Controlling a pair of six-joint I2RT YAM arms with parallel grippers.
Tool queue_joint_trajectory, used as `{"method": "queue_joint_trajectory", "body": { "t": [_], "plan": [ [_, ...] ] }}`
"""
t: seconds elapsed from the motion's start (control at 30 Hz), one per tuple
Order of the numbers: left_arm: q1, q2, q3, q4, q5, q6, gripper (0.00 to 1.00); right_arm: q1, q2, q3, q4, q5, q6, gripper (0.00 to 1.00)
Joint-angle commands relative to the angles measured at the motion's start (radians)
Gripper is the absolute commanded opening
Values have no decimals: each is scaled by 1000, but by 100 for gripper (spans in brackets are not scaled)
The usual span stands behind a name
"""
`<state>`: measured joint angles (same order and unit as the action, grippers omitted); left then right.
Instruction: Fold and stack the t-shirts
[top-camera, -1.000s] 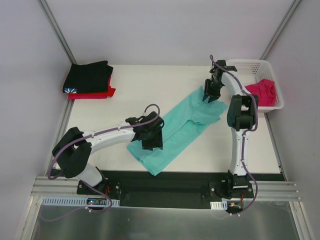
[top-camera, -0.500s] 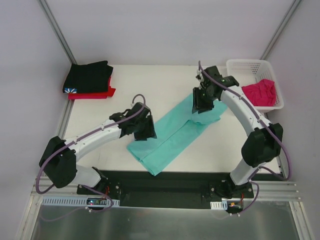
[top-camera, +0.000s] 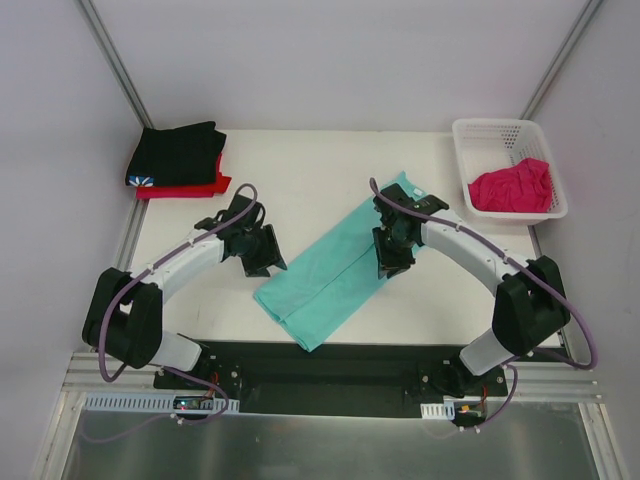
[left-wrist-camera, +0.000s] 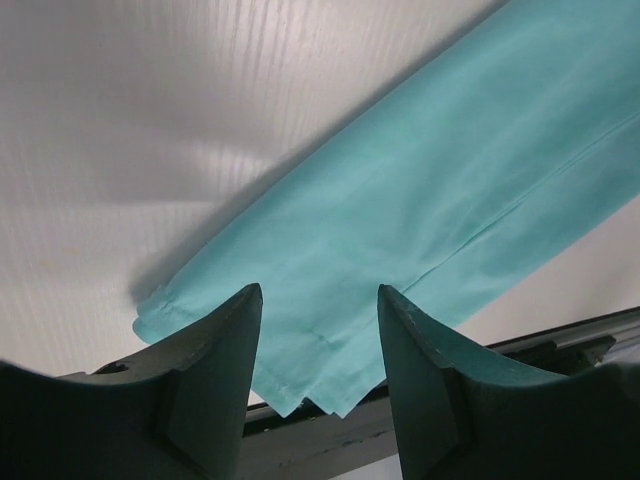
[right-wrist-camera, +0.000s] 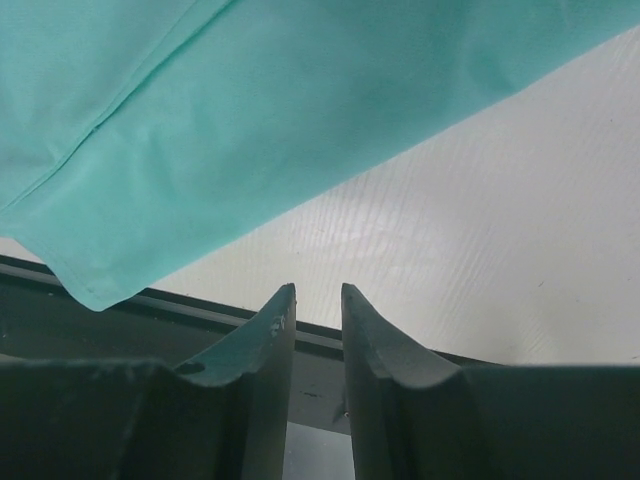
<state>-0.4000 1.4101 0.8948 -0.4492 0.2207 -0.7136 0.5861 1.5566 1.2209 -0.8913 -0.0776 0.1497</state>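
The teal t-shirt (top-camera: 335, 270) lies as a long diagonal folded strip mid-frame on the counter (top-camera: 300, 175). The left fingers (left-wrist-camera: 215, 380), spread and empty, hover just left of it. The right fingers (right-wrist-camera: 385, 370), a narrow gap between them, hold nothing at its right edge.

Teal shirt (top-camera: 335, 265) lies centrally, folded into a long diagonal strip, black shirt (top-camera: 178, 152) sits folded atop red shirt (top-camera: 190, 187) far-left, and pink shirt (top-camera: 510, 187) lies crumpled in basket (top-camera: 500, 125).
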Motion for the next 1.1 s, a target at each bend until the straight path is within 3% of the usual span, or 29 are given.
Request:
{"method": "queue_joint_trajectory", "body": {
  "t": [0.0, 0.3, 0.57, 1.07],
  "plan": [
    [-7, -19, -74, 14, 37, 35, 50, 15, -14, -46, 17, 56, 62, 26],
    [-11, 6, -135, 53, 45, 39, 48, -12, 37, -41, 5, 274, 158, 16],
    [-23, 10, -177, 76, 45, 25, 48, -169, 91, 34, 6, 265, 152, 14],
    [-88, 21, -264, 147, 55, -40, 47, -315, 281, 120, -31, 361, 202, 7]
  ]
}}
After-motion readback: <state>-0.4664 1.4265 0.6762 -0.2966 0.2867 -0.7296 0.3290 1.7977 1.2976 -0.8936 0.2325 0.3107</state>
